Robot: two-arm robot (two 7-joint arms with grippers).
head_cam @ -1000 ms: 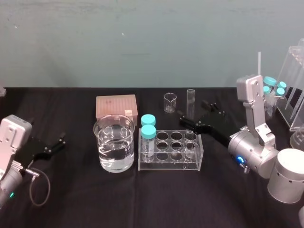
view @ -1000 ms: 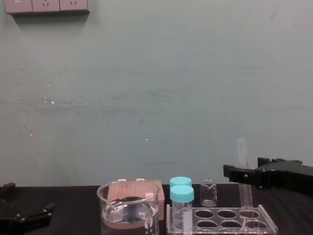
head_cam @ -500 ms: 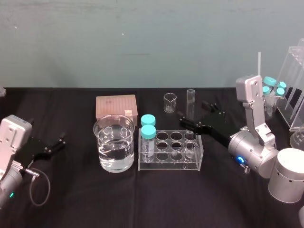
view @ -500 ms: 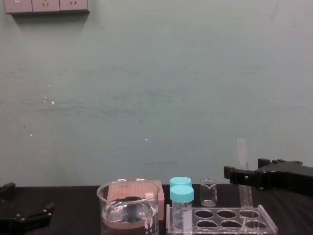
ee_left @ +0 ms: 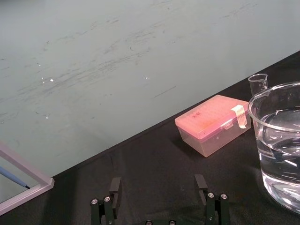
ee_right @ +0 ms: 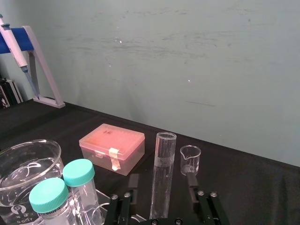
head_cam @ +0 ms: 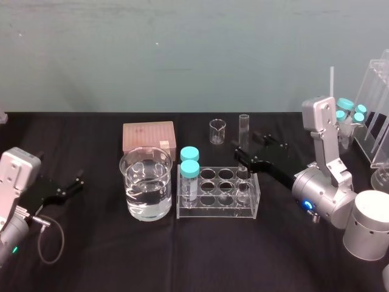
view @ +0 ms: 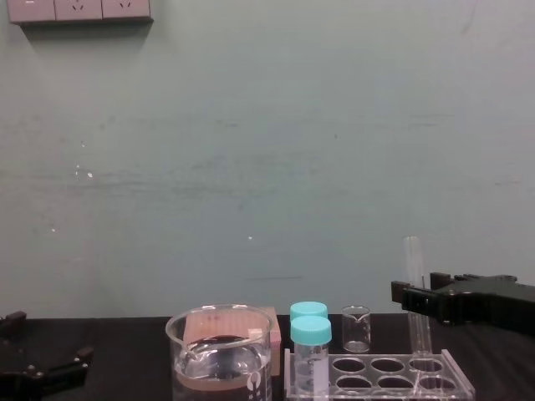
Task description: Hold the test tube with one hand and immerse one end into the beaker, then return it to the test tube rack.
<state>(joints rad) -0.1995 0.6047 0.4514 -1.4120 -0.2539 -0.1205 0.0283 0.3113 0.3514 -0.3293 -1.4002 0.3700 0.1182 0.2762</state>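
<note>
The test tube point(head_cam: 244, 131) stands upright in the right end of the test tube rack point(head_cam: 216, 211), tall and clear with no cap. My right gripper point(head_cam: 248, 145) reaches in from the right at mid height. In the right wrist view the test tube point(ee_right: 164, 154) rises between the two black fingers point(ee_right: 133, 182), with a gap on each side, so the right gripper point(ee_right: 162, 180) is open. From the chest, the gripper point(view: 416, 299) sits level with the tube point(view: 413, 263). The beaker point(head_cam: 146, 181), part full of water, stands left of the rack. My left gripper point(head_cam: 68, 188) rests open at the far left.
Two teal-capped vials point(head_cam: 189, 163) fill the rack's left end. A pink tip box point(head_cam: 149, 136) and a tiny glass beaker point(head_cam: 217, 130) stand behind. A clear acrylic stand point(head_cam: 380, 115) with more vials is at the far right. A pipette stand point(ee_right: 28, 61) is beyond the beaker.
The right gripper's fingers have drawn closer together around the test tube, and the hand has stayed in place. The tube, rack and left arm have not moved.
</note>
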